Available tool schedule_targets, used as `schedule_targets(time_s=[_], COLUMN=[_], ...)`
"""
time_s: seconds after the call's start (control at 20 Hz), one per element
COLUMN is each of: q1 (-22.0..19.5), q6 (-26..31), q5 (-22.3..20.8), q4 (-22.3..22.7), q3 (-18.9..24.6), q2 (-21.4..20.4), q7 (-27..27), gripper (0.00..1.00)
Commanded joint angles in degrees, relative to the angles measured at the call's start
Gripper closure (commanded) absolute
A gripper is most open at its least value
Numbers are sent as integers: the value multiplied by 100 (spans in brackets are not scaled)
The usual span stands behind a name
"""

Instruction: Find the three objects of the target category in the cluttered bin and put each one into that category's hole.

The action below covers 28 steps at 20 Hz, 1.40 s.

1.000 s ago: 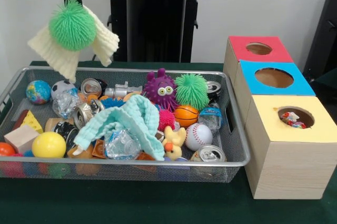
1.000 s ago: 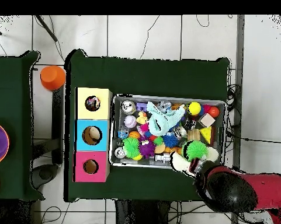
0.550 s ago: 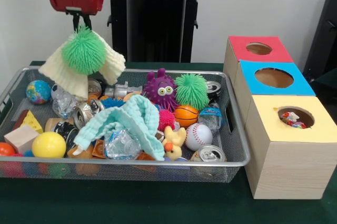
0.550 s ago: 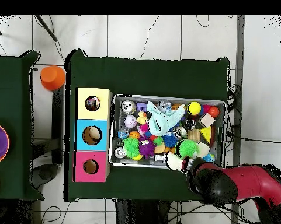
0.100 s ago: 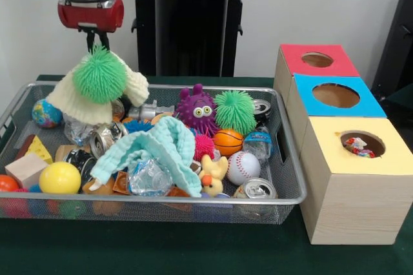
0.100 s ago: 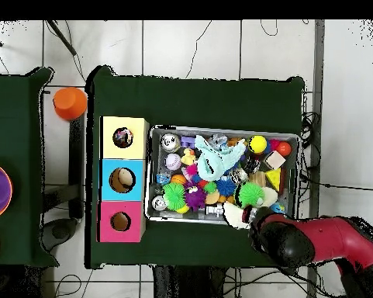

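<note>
My gripper (image 5: 93,41) hangs over the back left corner of the wire bin (image 5: 161,201). It is shut, and a green spiky ball (image 5: 99,75) and a cream knitted cloth (image 5: 97,106) hang from it together. The cloth's lower edge touches the clutter in the bin. In the overhead view the arm (image 6: 298,240) covers the gripper, with the green ball (image 6: 250,194) and cream cloth (image 6: 236,216) at the bin's lower edge. Three boxes with holes stand beside the bin: red (image 5: 317,59), blue (image 5: 335,95) and yellow (image 5: 362,142).
The bin also holds a second green spiky ball (image 5: 235,111), a purple monster toy (image 5: 197,108), a mint cloth (image 5: 155,149), a basketball (image 5: 228,141), a baseball (image 5: 242,167), a yellow ball (image 5: 59,177), crushed cans (image 5: 258,189) and blocks. Something colourful lies inside the yellow box.
The gripper has come down toward the bin with the green ball and cream cloth. The cloth, earlier hanging free above the rim, now rests on the clutter.
</note>
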Motion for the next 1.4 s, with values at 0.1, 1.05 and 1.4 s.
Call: schedule_targets(time_s=[0.1,1.05,1.4], q1=[143,2493,2819], q6=[-285,-4643,-5977], q5=[-303,-1014,88], q4=[-587,-3588,-3807], q3=[-353,-3626,-4109], q2=[183,3016,3663], q7=[-272,872,-162], gripper=[100,100,0])
